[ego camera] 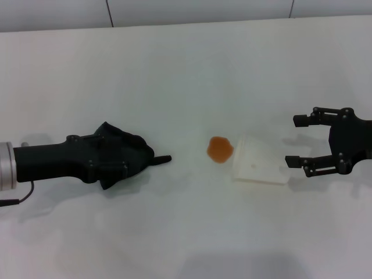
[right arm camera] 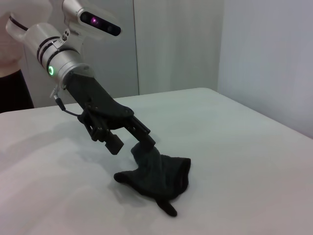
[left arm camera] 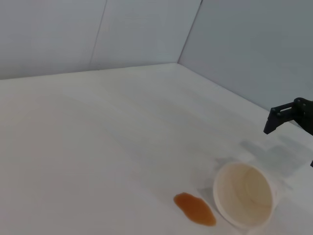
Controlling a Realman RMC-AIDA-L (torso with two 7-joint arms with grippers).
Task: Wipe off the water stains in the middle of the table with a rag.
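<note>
The rag [ego camera: 113,132] is a crumpled black cloth on the white table [ego camera: 186,75] at the left, with a pointed corner toward the middle. My left gripper [ego camera: 145,156] lies over it and is shut on it. In the right wrist view the rag [right arm camera: 159,178] rises in a peak to the left gripper [right arm camera: 148,142] while its bulk rests on the table. The water stain [ego camera: 220,149] is a small orange-brown blot in the middle, right of the rag; it also shows in the left wrist view [left arm camera: 195,209]. My right gripper [ego camera: 295,140] is open and empty at the right.
A white translucent cup [ego camera: 258,164] lies on its side just right of the stain, between it and the right gripper; the left wrist view shows its open mouth [left arm camera: 243,195] and the right gripper [left arm camera: 288,115] beyond. A grey wall runs behind the table's far edge.
</note>
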